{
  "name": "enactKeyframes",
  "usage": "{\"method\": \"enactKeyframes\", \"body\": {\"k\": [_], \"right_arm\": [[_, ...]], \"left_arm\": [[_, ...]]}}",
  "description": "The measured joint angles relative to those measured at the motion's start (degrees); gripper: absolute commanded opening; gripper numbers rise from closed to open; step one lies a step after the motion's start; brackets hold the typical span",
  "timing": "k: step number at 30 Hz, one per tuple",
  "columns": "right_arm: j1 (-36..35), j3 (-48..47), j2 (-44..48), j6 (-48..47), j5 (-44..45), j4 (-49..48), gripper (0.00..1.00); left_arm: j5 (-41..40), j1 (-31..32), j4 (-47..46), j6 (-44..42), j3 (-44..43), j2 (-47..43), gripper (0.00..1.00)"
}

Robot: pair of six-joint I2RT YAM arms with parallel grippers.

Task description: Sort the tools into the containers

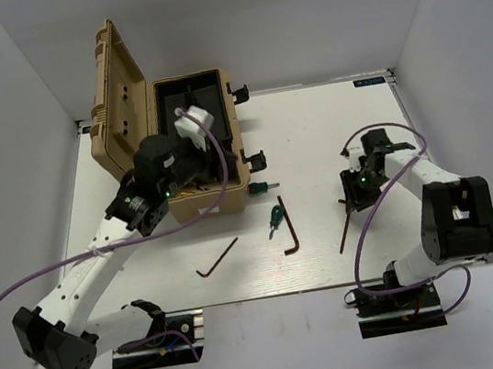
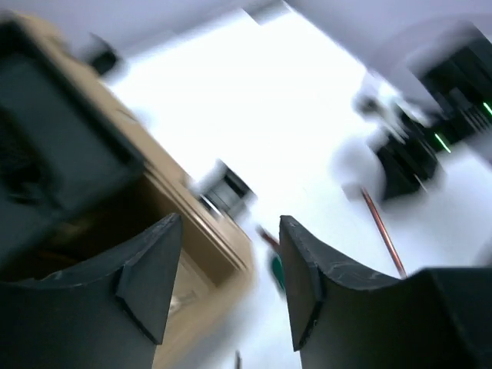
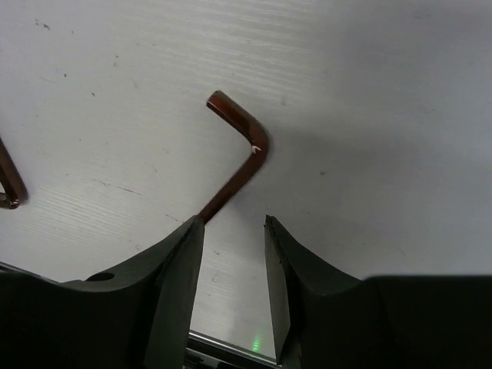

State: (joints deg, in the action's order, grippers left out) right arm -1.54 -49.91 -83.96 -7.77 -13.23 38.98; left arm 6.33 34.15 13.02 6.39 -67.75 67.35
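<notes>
Left gripper [image 2: 229, 231] is held wide, empty, over the toolbox [image 1: 208, 204]; right gripper [image 3: 233, 227], half open and empty, is poised at a hex key [image 3: 238, 173]; screwdrivers [image 1: 276, 218] are left unsorted.

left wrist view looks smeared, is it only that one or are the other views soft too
Left wrist: heavily blurred, the toolbox streaked and the table blown out white, only the left tool fairly sharp. Right wrist: crisp, the hex key sharp-edged with a soft shadow. Top external: sharp and evenly lit.
</notes>
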Motion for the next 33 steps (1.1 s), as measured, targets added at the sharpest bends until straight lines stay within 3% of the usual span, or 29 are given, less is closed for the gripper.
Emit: {"method": "enactKeyframes", "body": {"k": [5, 11, 15, 16, 22, 33], "right_arm": [[-5.25, -0.02, -5.03, 2.29, 2.62, -0.13, 0.44], [-6.75, -0.59, -7.06, 5.79, 5.01, -0.13, 0.45], [-7.76, -0.79, -7.26, 7.78, 7.89, -0.31, 0.32], [-7.87, -0.79, -7.28, 8.26, 8.52, -0.37, 0.22], [-7.96, -1.01, -7.87, 10.47, 10.12, -0.5, 0.0], [-7.82, -1.97, -8.63, 11.19, 9.6, 0.37, 0.0]], "left_arm": [[8.35, 2.67, 5.68, -3.26, 9.2, -3.43, 0.74], [8.46, 5.42, 13.51, -4.02, 16.44, -7.89, 0.77], [3.87, 7.67, 15.39, -1.44, 21.05, -10.78, 0.78], [2.51, 8.33, 15.65, -0.57, 22.08, -10.49, 0.78], [-7.1, 11.37, 17.88, 4.5, 25.73, -6.93, 0.81], [-16.9, 16.28, 19.93, 7.28, 25.86, 0.63, 0.82]]}}
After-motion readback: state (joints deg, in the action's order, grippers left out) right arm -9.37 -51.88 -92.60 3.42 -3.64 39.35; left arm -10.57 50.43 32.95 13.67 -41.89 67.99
